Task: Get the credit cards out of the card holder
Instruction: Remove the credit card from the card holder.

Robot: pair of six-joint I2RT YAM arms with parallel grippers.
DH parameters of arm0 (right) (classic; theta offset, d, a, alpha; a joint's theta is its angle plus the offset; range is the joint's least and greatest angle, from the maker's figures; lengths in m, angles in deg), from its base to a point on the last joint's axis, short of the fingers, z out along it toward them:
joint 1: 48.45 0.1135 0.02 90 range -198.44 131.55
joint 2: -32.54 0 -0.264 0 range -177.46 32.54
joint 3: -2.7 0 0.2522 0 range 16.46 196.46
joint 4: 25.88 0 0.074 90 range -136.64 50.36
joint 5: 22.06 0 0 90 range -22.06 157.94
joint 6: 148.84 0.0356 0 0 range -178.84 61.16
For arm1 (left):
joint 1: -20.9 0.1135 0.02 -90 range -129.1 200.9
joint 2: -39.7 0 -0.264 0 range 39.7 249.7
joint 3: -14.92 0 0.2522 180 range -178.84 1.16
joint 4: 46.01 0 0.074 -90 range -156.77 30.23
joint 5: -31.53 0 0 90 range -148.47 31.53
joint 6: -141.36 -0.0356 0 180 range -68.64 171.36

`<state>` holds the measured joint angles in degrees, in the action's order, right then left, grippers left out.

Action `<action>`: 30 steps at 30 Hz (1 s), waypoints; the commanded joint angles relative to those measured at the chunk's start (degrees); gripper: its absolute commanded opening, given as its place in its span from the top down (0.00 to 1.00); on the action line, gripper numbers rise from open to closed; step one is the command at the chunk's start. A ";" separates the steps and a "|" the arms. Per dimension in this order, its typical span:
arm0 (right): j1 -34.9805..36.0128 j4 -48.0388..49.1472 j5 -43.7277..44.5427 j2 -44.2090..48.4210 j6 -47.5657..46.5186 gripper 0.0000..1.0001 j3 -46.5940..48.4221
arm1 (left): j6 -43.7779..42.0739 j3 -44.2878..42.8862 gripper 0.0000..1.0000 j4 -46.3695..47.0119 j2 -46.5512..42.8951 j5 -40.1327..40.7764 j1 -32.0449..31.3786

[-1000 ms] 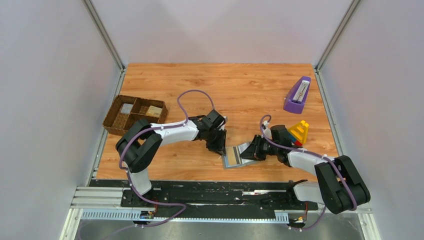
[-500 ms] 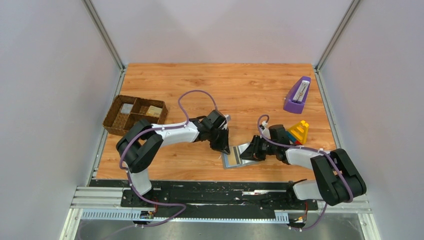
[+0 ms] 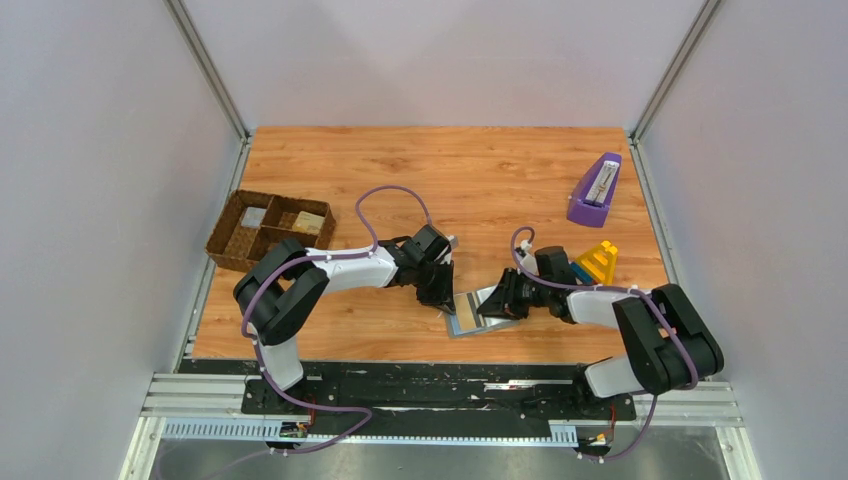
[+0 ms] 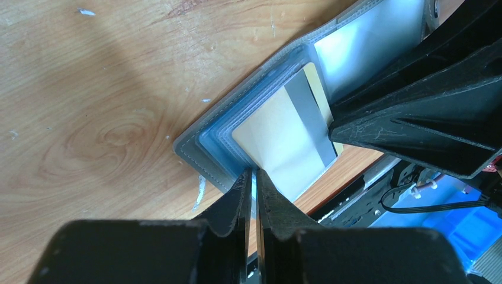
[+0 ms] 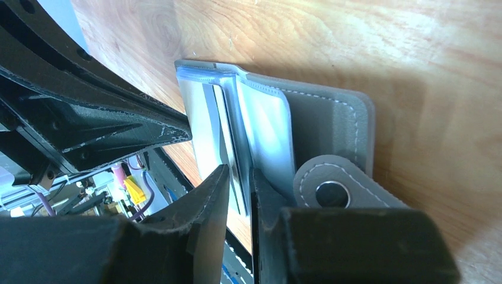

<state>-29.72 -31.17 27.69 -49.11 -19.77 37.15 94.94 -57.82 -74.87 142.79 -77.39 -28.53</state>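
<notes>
The card holder (image 3: 472,322) lies open near the table's front edge, between both grippers. It also shows in the left wrist view (image 4: 195,151) and the right wrist view (image 5: 331,118). A pale cream credit card (image 4: 278,142) with a grey stripe sticks partly out of its left pocket; it looks tan from above (image 3: 463,312). My left gripper (image 3: 445,298) (image 4: 253,173) is shut at the holder's left pocket edge. My right gripper (image 3: 497,303) (image 5: 240,174) is closing at the cream card's striped edge and holds the right flap tilted up. Any other cards are hidden.
A brown woven divided tray (image 3: 232,238) with flat pieces in it stands at the left edge. A purple object (image 3: 595,190) and a yellow toy (image 3: 598,262) sit to the right. The black rail (image 3: 440,385) runs just past the holder.
My left gripper has closed at the holder's left edge. My right gripper has shifted slightly left, and the holder's right flap stands more tilted.
</notes>
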 commanded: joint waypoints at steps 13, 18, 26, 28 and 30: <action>0.00 8.20 -5.30 0.15 -0.99 1.00 -1.53 | -2.82 -0.10 0.85 -3.14 2.39 6.19 -0.30; -0.39 7.10 -5.09 1.44 -1.10 1.00 -2.48 | -3.51 0.02 0.85 -4.16 2.73 7.36 -0.29; -0.85 4.01 -3.09 5.06 -1.68 1.00 -3.19 | -3.83 0.52 0.85 -4.05 3.64 7.90 -0.32; -1.05 3.32 -2.69 5.36 -1.72 1.00 -3.27 | -3.85 0.49 0.85 -4.07 3.69 7.86 -0.32; -1.32 2.45 -2.12 5.53 -1.64 1.00 -3.32 | -3.94 0.57 0.85 -4.11 3.81 7.89 -0.32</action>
<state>-30.45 -27.34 25.00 -45.02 -20.21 34.11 93.84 -58.26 -76.00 143.11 -75.99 -28.53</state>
